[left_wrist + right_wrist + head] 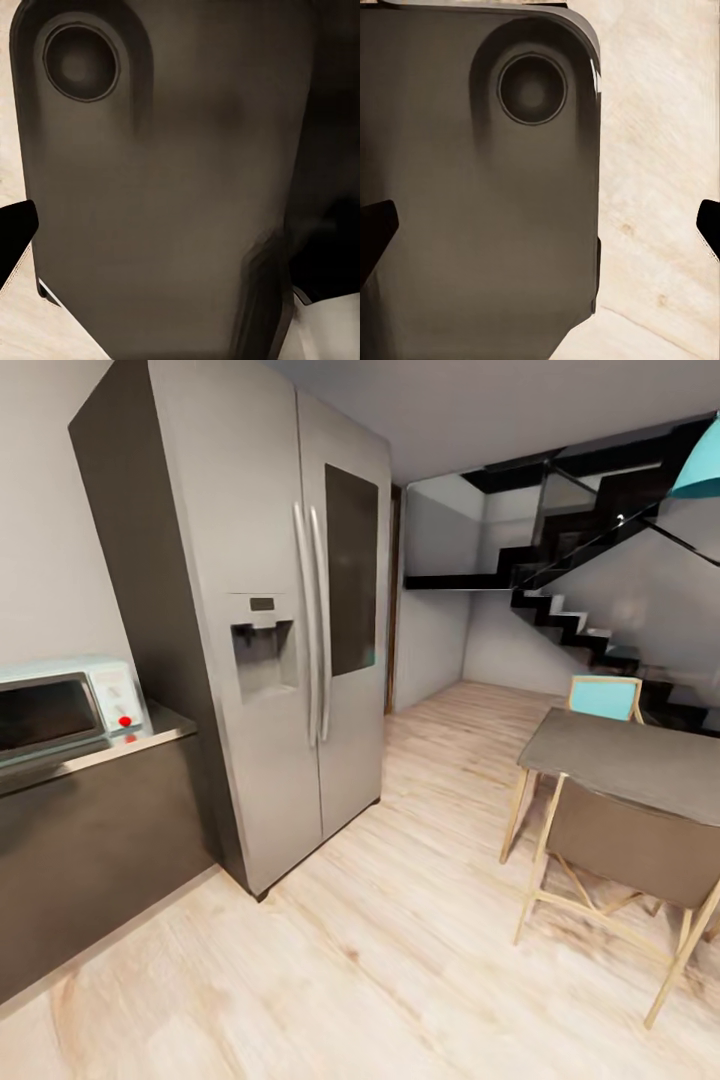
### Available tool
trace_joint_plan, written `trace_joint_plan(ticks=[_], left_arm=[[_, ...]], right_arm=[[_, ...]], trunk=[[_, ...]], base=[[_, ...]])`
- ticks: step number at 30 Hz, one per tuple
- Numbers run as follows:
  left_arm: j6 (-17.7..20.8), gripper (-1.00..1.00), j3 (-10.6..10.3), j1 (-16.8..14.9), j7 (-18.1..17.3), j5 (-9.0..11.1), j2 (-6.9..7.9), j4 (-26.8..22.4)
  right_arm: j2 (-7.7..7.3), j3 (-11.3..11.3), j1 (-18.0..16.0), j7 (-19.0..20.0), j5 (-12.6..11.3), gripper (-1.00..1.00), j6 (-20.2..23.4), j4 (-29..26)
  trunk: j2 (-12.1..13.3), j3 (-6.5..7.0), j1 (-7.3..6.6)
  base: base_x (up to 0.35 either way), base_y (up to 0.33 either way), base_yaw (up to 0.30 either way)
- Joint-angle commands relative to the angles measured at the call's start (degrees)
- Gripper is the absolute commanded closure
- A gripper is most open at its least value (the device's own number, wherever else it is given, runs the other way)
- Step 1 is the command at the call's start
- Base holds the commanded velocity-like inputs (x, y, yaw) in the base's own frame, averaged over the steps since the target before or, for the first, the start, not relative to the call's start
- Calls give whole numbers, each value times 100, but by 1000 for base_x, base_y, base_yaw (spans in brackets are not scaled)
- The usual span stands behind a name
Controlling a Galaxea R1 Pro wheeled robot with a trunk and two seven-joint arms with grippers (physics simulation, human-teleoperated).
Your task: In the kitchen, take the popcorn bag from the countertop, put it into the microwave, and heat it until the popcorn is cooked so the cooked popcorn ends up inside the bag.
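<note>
pincer fingertips barely show; microwave cut off on countertop.

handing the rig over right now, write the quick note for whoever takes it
Grippers: wrist views look down at the robot's own dark base over the wooden floor; dark tips at the edges, open or shut cannot be told; nothing seen held.
Things: microwave sits on the countertop at far left, door shut, beside the fridge. Popcorn bag not sighted yet.
Done: nothing visible.
Left: turn toward the counter, find the bag, load it, heat.
</note>
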Motion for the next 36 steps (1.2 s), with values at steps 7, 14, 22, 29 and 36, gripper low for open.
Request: trace_joint_plan(ticks=[7, 14, 22, 29, 36], left_arm=[[-81, -100, -3, 1, -6, 9, 1, -4], [-86, -100, -4, 2, -6, 7, 0, -4], [-89, -100, 10, 0, -5, 9, -1, -6], [-91, -100, -16, 2, -2, -3, 15, -8], [-547, -100, -5, 1, 9, 11, -8, 0]], right_arm=[[-4, -8, -4, -4, -2, -100, -45, 14], [-9, -8, -4, -3, -2, -100, -45, 14], [-9, -8, -4, -3, -2, -100, -45, 14], [-9, -8, -4, -3, -2, -100, -45, 14], [-9, -8, -4, -3, -2, -100, -45, 14]], trunk=[[-2, -4, 3], [-2, -4, 3], [-2, -4, 3], [-2, -4, 3], [-2, -4, 3]], base=[[219, 0, 108], [4, 0, 266], [0, 0, 268], [0, 0, 266], [0, 0, 264]])
